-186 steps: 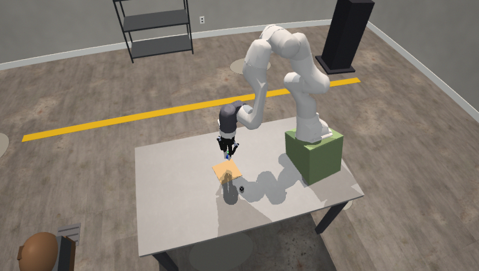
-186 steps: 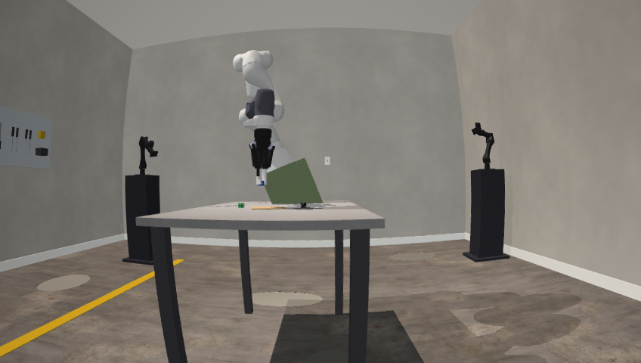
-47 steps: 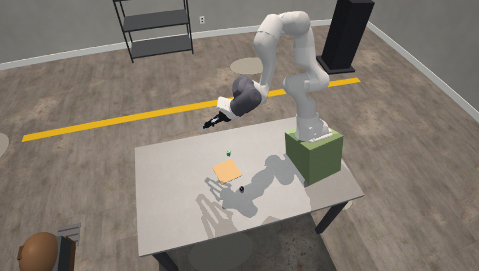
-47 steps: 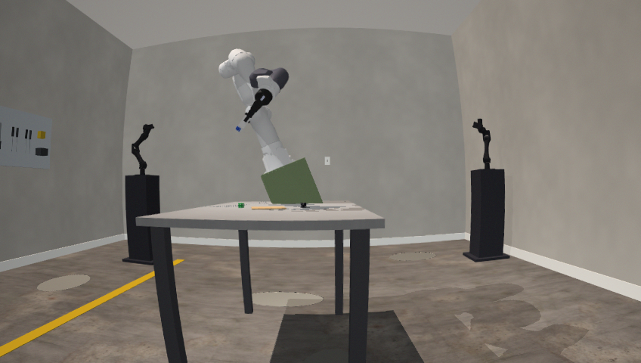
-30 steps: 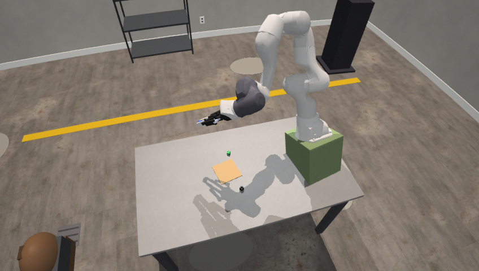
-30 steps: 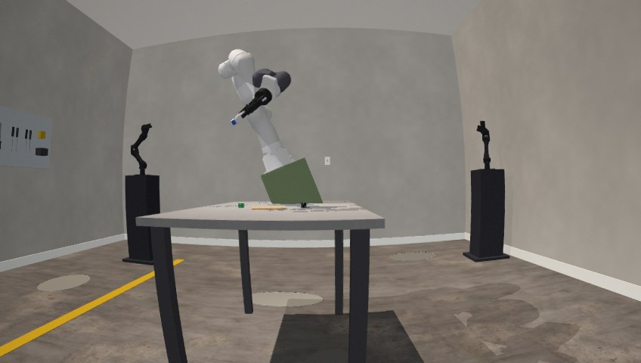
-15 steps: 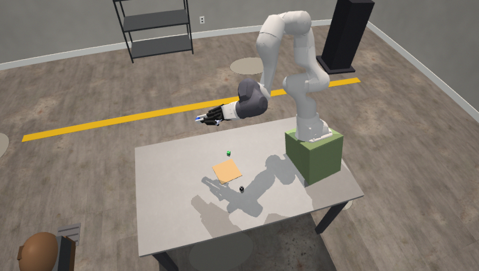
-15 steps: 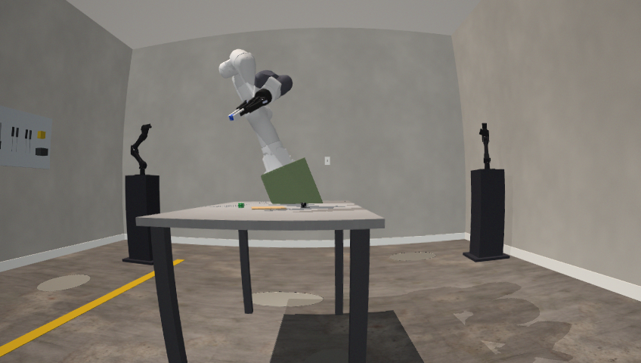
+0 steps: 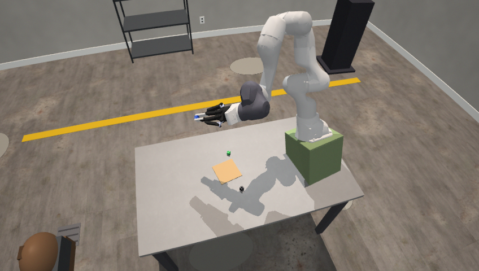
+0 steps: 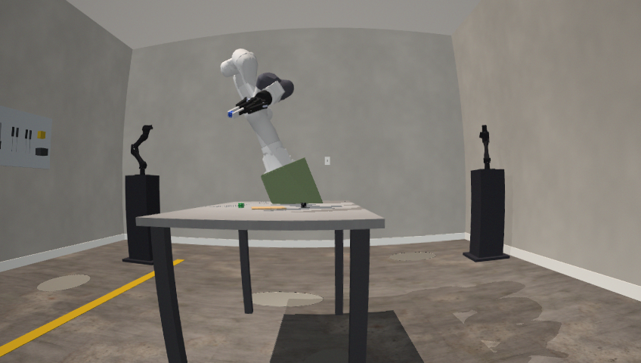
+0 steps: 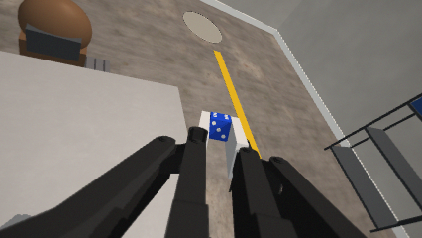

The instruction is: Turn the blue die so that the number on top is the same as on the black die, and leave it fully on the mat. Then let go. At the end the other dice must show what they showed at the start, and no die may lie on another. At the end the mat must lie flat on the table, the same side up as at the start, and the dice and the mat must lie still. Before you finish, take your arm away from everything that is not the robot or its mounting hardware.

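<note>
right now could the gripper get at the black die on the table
Probably not as things stand. The gripper is already shut on the blue die and is held high, out past the table's far edge. The black die sits uncovered beside the mat, so only the full gripper blocks it.

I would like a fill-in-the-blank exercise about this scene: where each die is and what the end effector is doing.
1. The end effector is shut on the ____ die.
2. The orange mat has ____ dice lying on it.
3. The green die rests on the table, ____ the mat.
4. The held die is high above the table, and the die lying near the arm's shadow is the ____ one.

Missing words: blue; no; beside; black
</note>
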